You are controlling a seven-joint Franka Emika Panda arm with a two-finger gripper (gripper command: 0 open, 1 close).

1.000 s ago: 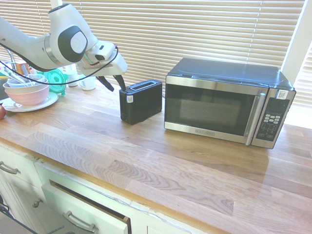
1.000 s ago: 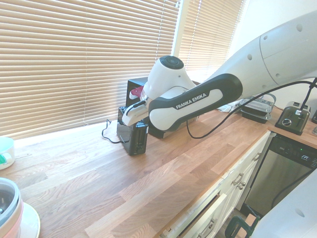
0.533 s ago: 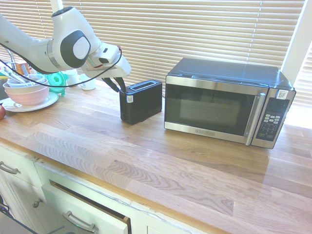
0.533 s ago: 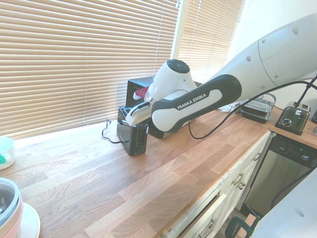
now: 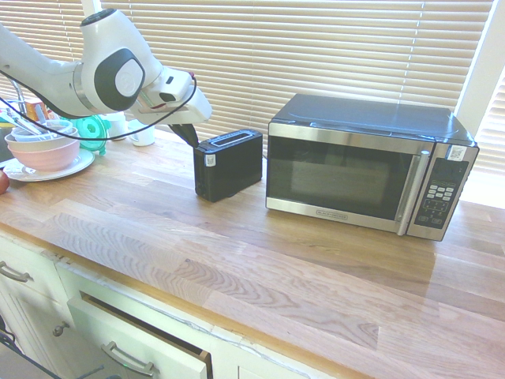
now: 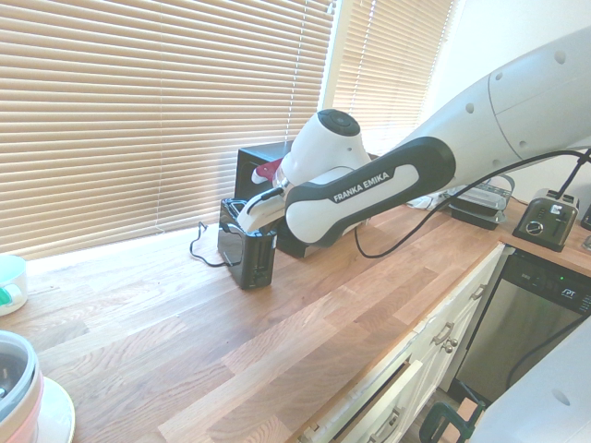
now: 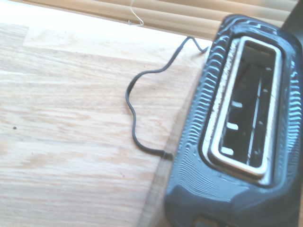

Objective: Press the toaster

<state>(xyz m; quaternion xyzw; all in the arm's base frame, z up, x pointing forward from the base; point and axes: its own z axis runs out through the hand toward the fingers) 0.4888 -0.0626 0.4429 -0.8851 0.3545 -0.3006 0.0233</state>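
Observation:
The toaster (image 5: pixel 229 164) is a small black box with a white sticker on its near end, standing on the wooden counter left of the microwave. My gripper (image 5: pixel 193 142) hangs shut and empty just above and behind the toaster's left end, its dark fingers pressed together and pointing down at the top corner. From the other side, the white hand sits over the toaster (image 6: pixel 247 254) and hides the fingertips. The wrist view looks down at a slant on the toaster (image 7: pixel 246 118), showing its long open top slot and its black cord (image 7: pixel 135 113) curling over the wood.
A silver-and-black microwave (image 5: pixel 367 162) stands right beside the toaster. Stacked bowls on a plate (image 5: pixel 43 150), a teal item (image 5: pixel 93 130) and white cups (image 5: pixel 142 134) crowd the counter's left end. Window blinds run behind. A drawer (image 5: pixel 142 339) below the counter is ajar.
The fingers have gone from spread apart to shut. The hand has barely moved. The toaster has not moved.

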